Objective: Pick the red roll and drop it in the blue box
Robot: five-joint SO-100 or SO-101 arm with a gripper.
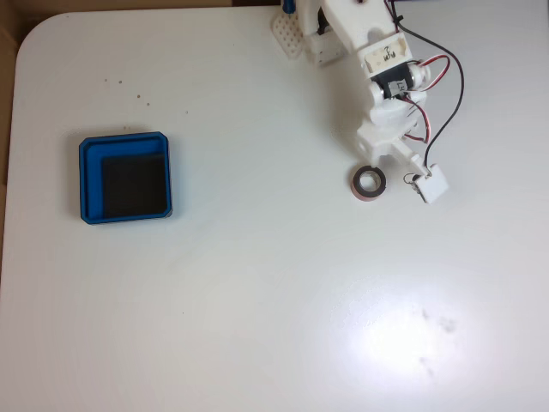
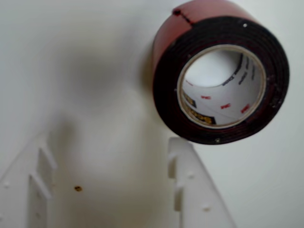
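Note:
In the fixed view the red roll (image 1: 356, 183) lies flat on the white table at the right, just below the tip of my gripper (image 1: 388, 157). The blue box (image 1: 90, 180) with its black floor sits far off at the left. The wrist view shows the roll (image 2: 164, 90) close up, with a red side, a dark face and a pale core. It lies just beyond my right finger (image 2: 190, 190), not between the fingers. My gripper (image 2: 110, 142) is open, with bare table between the left finger (image 2: 33, 190) and the right one.
The white arm (image 1: 377, 51) with red and black wires reaches down from the top edge. The small white block (image 1: 431, 183) right of the roll is my wrist camera, fixed to the gripper. Bare white table (image 1: 257, 283) stretches between roll and box.

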